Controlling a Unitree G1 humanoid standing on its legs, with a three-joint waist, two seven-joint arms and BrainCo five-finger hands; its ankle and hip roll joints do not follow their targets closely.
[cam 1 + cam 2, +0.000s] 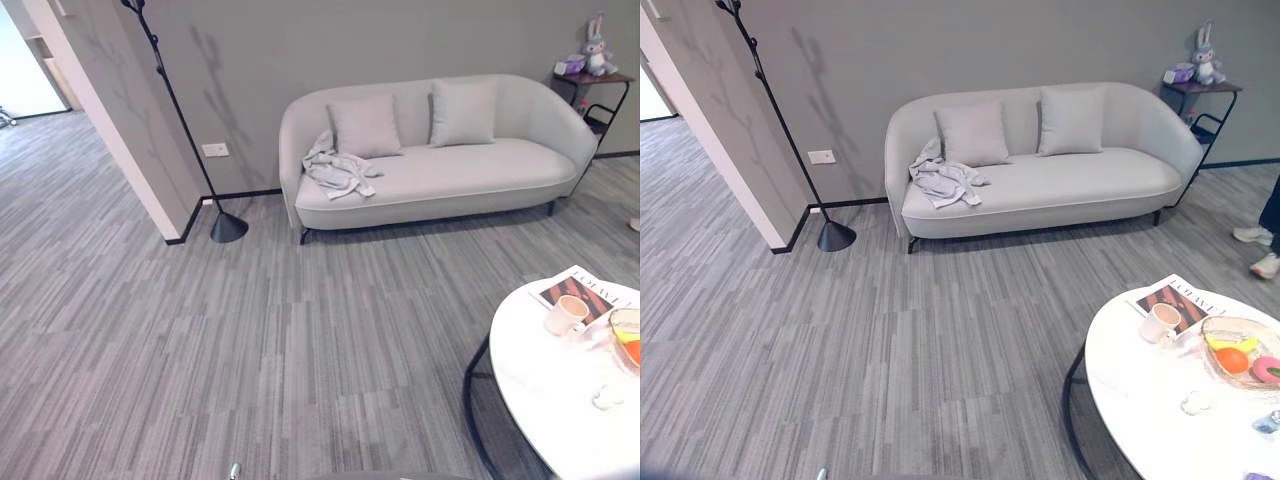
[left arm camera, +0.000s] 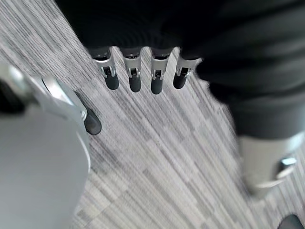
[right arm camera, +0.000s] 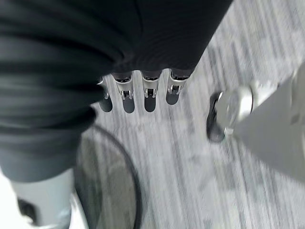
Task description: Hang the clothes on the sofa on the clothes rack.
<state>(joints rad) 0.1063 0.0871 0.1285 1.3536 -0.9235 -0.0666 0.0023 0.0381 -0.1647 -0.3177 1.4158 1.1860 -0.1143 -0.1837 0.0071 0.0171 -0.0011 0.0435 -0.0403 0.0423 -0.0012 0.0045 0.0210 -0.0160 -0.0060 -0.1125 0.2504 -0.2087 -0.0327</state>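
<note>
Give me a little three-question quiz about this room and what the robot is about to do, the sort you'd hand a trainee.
1. True or false: the crumpled garment already hangs on the clothes rack.
2. Multiple choice: where on the sofa does the garment lie? A) the end nearest the rack B) the middle C) the end by the side shelf
3. Fill in: the left hand and the right hand each hold ____.

Key:
1. False; it lies on the sofa seat.
2. A
3. Nothing; both hang open over the floor.
</note>
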